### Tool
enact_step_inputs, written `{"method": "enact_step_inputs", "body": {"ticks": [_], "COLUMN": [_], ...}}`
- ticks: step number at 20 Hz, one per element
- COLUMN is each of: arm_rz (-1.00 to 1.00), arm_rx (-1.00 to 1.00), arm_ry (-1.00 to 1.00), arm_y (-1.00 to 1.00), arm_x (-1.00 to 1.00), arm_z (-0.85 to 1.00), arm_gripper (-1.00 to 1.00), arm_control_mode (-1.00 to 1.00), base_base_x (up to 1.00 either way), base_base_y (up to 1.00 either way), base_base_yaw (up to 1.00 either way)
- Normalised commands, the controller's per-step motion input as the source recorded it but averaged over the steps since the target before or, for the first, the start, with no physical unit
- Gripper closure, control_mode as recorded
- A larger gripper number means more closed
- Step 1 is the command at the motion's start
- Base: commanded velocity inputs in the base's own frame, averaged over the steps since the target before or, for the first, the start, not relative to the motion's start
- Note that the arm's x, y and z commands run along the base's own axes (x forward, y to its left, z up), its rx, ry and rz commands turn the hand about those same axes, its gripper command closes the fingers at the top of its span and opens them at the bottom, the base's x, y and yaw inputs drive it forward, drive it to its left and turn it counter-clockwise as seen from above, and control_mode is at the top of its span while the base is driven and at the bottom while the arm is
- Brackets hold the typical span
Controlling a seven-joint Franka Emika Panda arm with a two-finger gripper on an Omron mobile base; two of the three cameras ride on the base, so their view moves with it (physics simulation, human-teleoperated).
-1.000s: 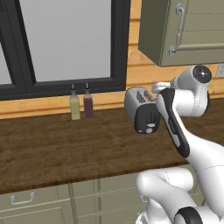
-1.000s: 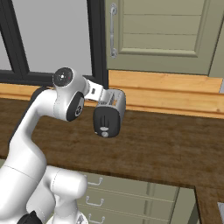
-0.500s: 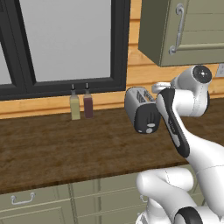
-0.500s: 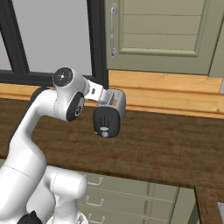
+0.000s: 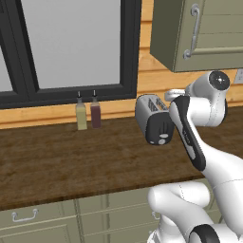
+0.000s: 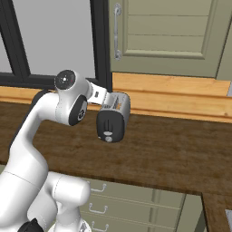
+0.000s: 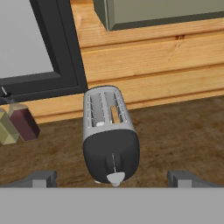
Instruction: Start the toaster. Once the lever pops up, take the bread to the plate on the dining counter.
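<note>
Presently the wait is on for the lever to pop up on the already started toaster (image 7: 110,133), which stands on the dark wood worktop (image 5: 57,161) below the window (image 5: 71,45), near 2 slim bottles (image 5: 88,112). In the hand view the gripper (image 7: 111,178) has its jaws spread wide, 1 fingertip at each lower corner, pinching nothing. The toaster lies between and beyond them, its dark end panel and pale knob (image 7: 115,178) facing the camera, apart from both tips. A light-brown edge of the bread (image 7: 114,114) shows in 1 of the 2 slots. The lever's slot appears as a thin vertical line above the knob. Judged from this, the next move calls for holding still until the lever pops up, then taking the bread.
</note>
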Motion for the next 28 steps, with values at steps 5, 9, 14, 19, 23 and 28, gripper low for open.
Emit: {"method": "enact_step_inputs", "body": {"ticks": [5, 9, 14, 19, 23, 28], "arm_rz": [0.0, 0.0, 0.0, 0.0, 0.0, 0.0], "arm_rx": [0.0, 0.0, 0.0, 0.0, 0.0, 0.0], "arm_ry": [0.0, 0.0, 0.0, 0.0, 0.0, 0.0], "arm_y": [0.0, 0.0, 0.0, 0.0, 0.0, 0.0], "arm_x": [0.0, 0.0, 0.0, 0.0, 0.0, 0.0], "arm_z": [0.0, 0.0, 0.0, 0.0, 0.0, 0.0], "arm_gripper": [-1.0, -1.0, -1.0, -1.0, -1.0, -1.0], "arm_control_mode": [-1.0, -1.0, -1.0, -1.0, -1.0, -1.0], "base_base_x": [0.0, 0.0, 0.0, 0.0, 0.0, 0.0], "base_base_y": [0.0, 0.0, 0.0, 0.0, 0.0, 0.0], "base_base_yaw": [0.0, 0.0, 0.0, 0.0, 0.0, 0.0]}}
